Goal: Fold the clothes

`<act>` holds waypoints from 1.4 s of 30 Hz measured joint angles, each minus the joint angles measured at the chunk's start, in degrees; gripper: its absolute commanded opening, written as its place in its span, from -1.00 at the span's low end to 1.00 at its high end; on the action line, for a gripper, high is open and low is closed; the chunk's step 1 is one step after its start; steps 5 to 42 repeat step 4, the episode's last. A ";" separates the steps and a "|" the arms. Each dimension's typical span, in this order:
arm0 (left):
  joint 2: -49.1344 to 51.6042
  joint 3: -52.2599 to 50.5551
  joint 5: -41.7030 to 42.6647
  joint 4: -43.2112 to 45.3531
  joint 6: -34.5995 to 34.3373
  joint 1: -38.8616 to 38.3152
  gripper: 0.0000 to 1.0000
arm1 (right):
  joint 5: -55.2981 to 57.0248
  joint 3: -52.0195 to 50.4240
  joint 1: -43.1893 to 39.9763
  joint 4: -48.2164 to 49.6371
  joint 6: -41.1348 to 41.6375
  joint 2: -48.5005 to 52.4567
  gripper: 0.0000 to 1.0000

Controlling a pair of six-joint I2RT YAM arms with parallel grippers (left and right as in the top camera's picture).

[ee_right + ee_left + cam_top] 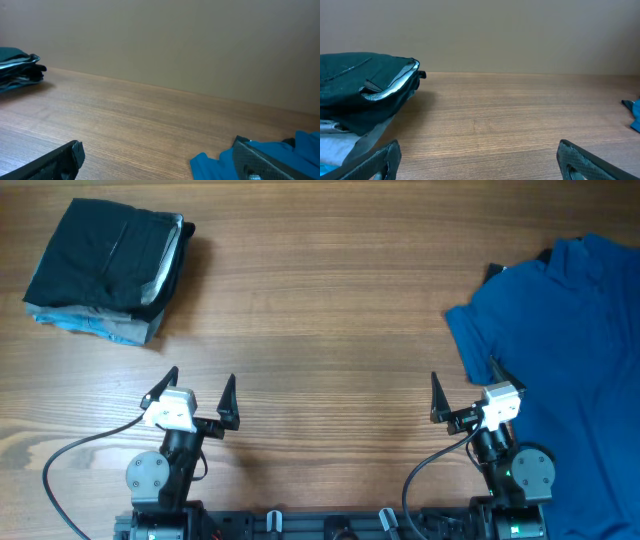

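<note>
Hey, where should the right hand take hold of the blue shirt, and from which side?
Probably its left edge, the part of the blue shirt nearest the right hand. The shirt lies spread flat, so a pinch from above, coming in from the bare table side, should let one finger slide under the rim.

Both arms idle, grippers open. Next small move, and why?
Probably move the open right gripper onto the near edge of the shirt: the shirt lies spread and unfolded right beside it, while the stack at far left already looks folded.
</note>
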 measured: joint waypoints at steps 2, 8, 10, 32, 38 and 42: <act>0.00 0.00 0.00 0.00 -0.02 0.00 1.00 | -0.02 0.00 0.00 0.00 0.02 0.00 0.99; 0.00 0.00 0.00 0.00 -0.02 0.00 1.00 | -0.02 0.00 0.00 0.00 0.02 0.00 0.99; 0.00 0.00 0.00 0.00 -0.02 0.00 1.00 | -0.02 0.00 0.00 0.00 0.02 0.00 0.99; 0.00 0.00 0.00 0.00 -0.02 0.00 1.00 | -0.02 0.00 0.00 0.00 0.02 0.00 0.99; 0.00 0.00 0.00 0.00 -0.02 0.00 1.00 | -0.02 0.00 0.00 0.00 0.02 0.00 0.99; 0.00 0.00 0.00 0.00 -0.02 0.00 1.00 | -0.02 0.00 0.00 0.00 0.02 0.00 0.99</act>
